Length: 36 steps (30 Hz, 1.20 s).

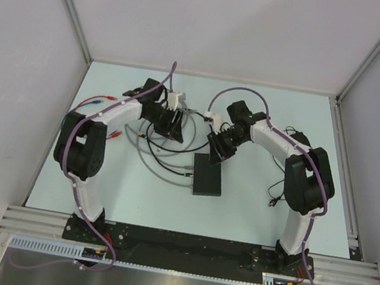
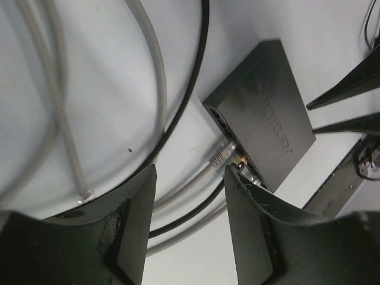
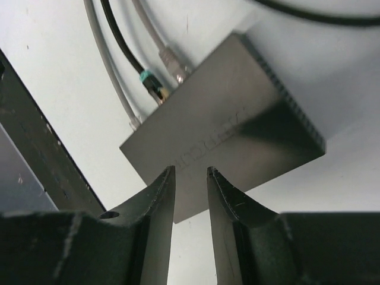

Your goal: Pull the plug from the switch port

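The switch point(image 1: 208, 176) is a flat black box lying mid-table, also in the left wrist view point(image 2: 267, 113) and the right wrist view point(image 3: 237, 113). Three cables end along its narrow edge: a grey plug point(image 3: 172, 62), a teal-booted plug point(image 3: 151, 83) on a black cable, and a thin grey plug point(image 3: 133, 122). The grey plug point(image 2: 219, 155) and the gold-tipped one point(image 2: 240, 161) show ahead of my left gripper point(image 2: 190, 175), which is open and empty, short of the sockets. My right gripper point(image 3: 190, 173) hovers over the switch's top face, its jaws narrowly apart with nothing between them.
Loops of grey and black cable point(image 1: 159, 152) lie left of the switch, under the left arm. Red-tipped leads point(image 1: 98, 103) sit at the far left, a black lead point(image 1: 276, 192) at the right. The right gripper's fingers point(image 2: 344, 89) show in the left wrist view.
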Each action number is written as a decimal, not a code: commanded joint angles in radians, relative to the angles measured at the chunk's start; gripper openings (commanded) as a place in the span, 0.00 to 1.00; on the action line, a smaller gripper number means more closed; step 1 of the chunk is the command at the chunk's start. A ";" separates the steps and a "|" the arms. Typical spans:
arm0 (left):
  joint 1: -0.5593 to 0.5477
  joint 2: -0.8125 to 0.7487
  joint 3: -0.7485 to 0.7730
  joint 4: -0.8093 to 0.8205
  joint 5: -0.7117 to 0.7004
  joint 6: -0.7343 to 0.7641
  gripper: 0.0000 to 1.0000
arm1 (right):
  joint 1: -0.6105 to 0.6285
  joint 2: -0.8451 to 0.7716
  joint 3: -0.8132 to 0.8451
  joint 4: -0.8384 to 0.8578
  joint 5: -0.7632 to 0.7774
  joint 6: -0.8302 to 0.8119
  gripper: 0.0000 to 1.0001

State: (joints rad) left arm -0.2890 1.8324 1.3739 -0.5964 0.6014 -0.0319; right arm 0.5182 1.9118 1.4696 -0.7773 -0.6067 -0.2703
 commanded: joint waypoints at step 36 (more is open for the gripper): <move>-0.154 0.192 -0.033 0.064 0.164 0.056 0.41 | 0.039 0.066 -0.060 0.015 0.001 -0.032 0.05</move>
State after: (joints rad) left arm -0.4103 2.0247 1.3136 -0.5411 0.7174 0.0002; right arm 0.5541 1.9583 1.4101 -0.7750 -0.6273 -0.3092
